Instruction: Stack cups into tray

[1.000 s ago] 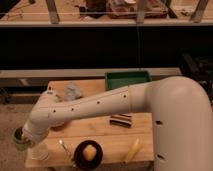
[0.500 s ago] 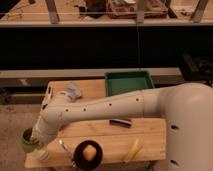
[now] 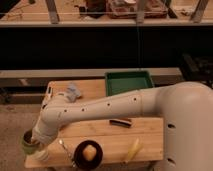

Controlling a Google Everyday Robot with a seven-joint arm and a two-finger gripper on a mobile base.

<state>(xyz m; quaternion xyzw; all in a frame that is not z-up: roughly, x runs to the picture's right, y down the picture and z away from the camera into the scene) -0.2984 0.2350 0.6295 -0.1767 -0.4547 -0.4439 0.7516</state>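
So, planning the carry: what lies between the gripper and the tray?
Camera view: the robot's own arm over the tabletop, and a crumpled blue-grey cloth towards the far edge, from the gripper at the table's near corner to the tray.

The light wooden counter (image 3: 95,131) carries a dark green rectangular plastic tray (image 3: 128,81) at its far edge. Nearer than the tray lie a small dark bar (image 3: 121,122), a round dark bowl (image 3: 88,154) and a yellow banana (image 3: 133,149). The gripper (image 3: 33,143) hangs at the counter's near-left corner.

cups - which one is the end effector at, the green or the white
The pale green cup, at the table's front left corner. The end effector sits right at it, while the white cup stands just below, nearer the table's front edge.
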